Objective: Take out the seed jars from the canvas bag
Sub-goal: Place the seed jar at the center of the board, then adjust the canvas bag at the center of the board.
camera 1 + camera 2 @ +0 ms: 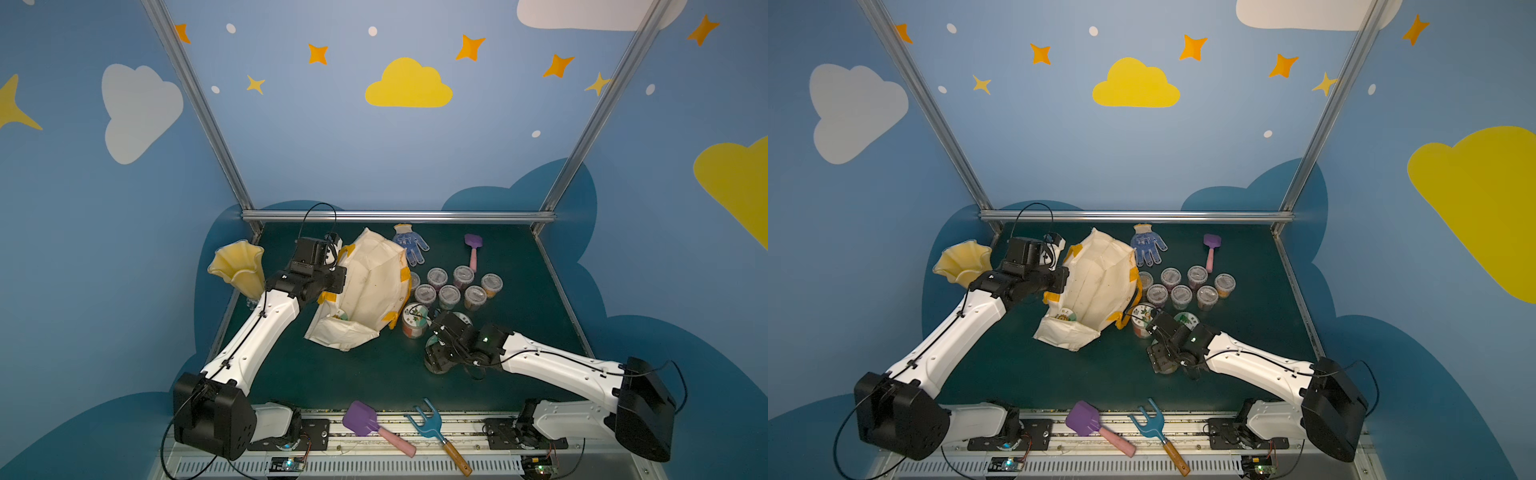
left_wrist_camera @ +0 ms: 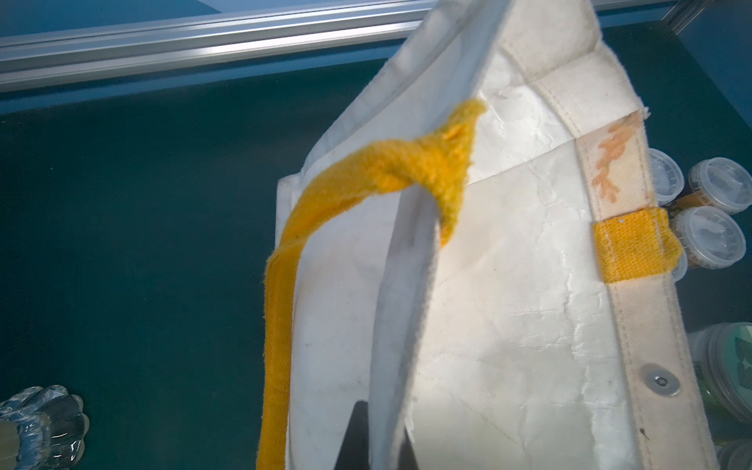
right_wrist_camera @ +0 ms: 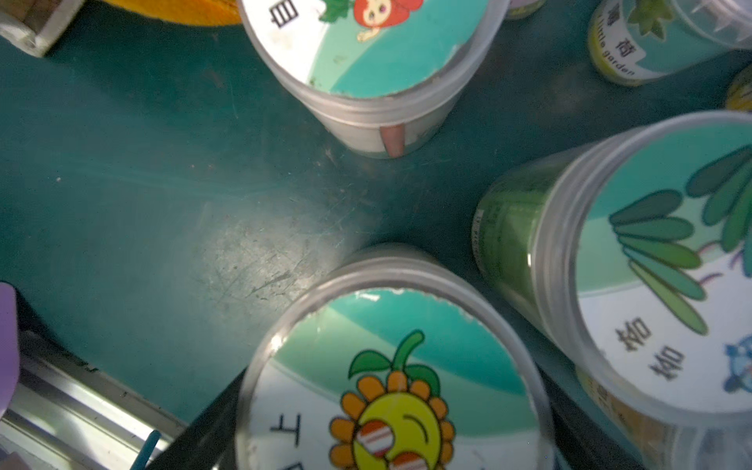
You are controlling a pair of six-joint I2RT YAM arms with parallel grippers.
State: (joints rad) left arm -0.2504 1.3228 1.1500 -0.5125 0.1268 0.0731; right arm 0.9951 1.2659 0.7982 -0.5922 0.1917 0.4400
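The cream canvas bag (image 1: 374,286) (image 1: 1096,282) is tipped over at the table's middle left, its mouth toward the front. A pictured jar lid (image 1: 338,316) shows inside the mouth. My left gripper (image 1: 337,277) (image 2: 382,423) is shut on a fold of the bag's white fabric (image 2: 508,285) beside an orange handle (image 2: 280,325). Several small lidded seed cups (image 1: 451,286) (image 1: 1183,286) stand right of the bag. A large seed jar (image 1: 414,322) (image 3: 374,49) stands in front of them. My right gripper (image 1: 436,359) (image 3: 390,407) is shut on a sunflower-lidded jar (image 3: 390,366) on the table, next to a leaf-lidded jar (image 3: 671,264).
A yellow ruffled vase (image 1: 239,266) stands at the far left behind my left arm. A blue dotted glove (image 1: 409,245) and a purple scoop (image 1: 473,249) lie at the back. A purple shovel (image 1: 370,424) and a blue fork (image 1: 432,432) rest on the front rail.
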